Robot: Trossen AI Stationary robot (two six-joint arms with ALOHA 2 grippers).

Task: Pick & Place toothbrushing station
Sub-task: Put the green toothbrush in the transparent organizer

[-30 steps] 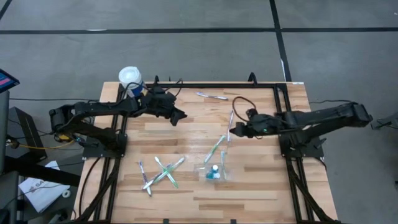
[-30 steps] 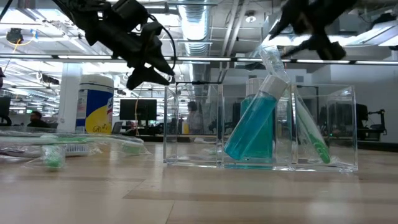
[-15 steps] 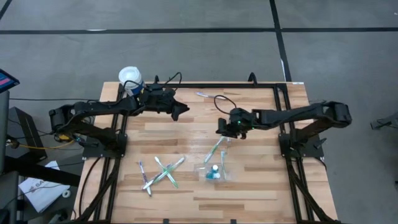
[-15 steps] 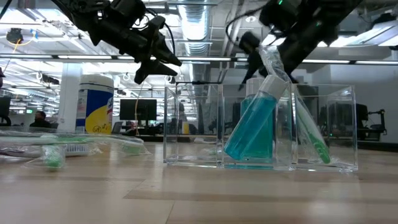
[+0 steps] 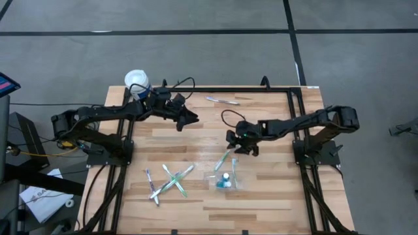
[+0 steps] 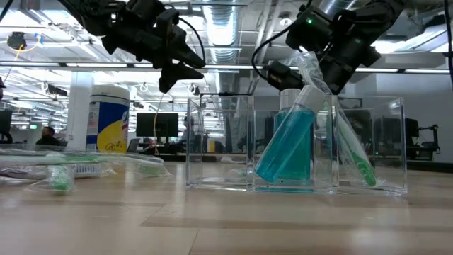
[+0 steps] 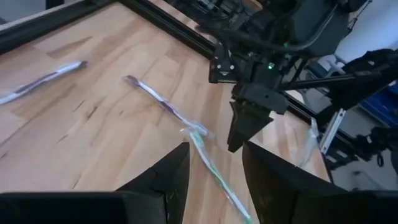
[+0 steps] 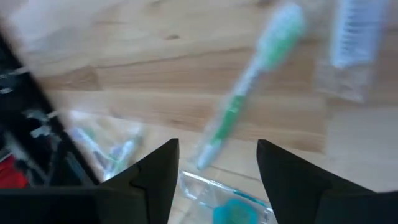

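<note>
The clear compartmented holder (image 5: 225,181) stands near the table's middle, with a teal tube (image 6: 290,145) and a green toothbrush (image 6: 354,159) leaning in it. A green-and-white toothbrush (image 8: 249,93) lies on the table just beyond its far side. My right gripper (image 5: 238,145) is open just beyond the holder's far side, over that brush (image 5: 226,156), its fingers either side of nothing (image 8: 217,146). My left gripper (image 5: 186,117) is open and empty above the table's far left-middle (image 7: 216,149). Several wrapped toothbrushes (image 5: 168,181) lie to the left of the holder.
A white-capped canister with a yellow label (image 5: 136,81) stands at the far left corner. One wrapped toothbrush (image 5: 222,100) lies near the far edge, and another wrapped brush (image 8: 351,43) lies beside the green one. A black frame runs along the table's far and side edges.
My right gripper has gone toward the table's left edge and then toward the near edge, coming down close to the green brush that lies beyond the holder. The holder and the loose brushes have stayed where they were.
</note>
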